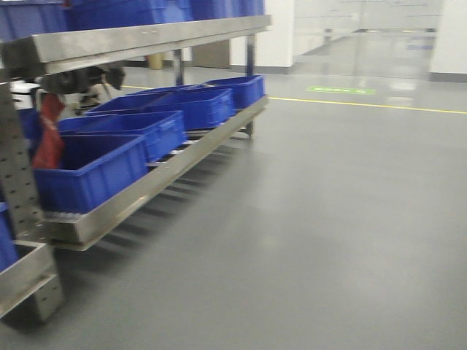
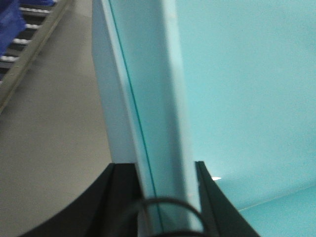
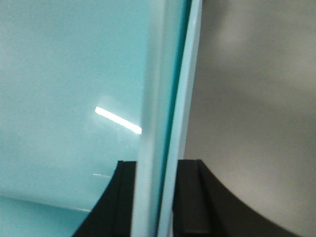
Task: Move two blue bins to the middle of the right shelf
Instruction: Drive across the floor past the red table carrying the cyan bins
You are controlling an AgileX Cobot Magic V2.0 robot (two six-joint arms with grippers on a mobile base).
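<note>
L gripper (image 2: pixel 163 200) & R gripper (image 3: pixel 159 197) both clamped on light-blue bins (image 2: pixel 237 98), prob. two nested; carried, not yet shelved.

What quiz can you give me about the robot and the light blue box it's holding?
1. True or false: the left tool is clamped on a wall of the pale blue bin.
2. Pick one. The right tool is: A) open in the air, B) shut on the pale blue bin's wall, C) holding a red cloth.
3. What colour is the line painted on the floor?
Key: 1 true; 2 B; 3 yellow.
</note>
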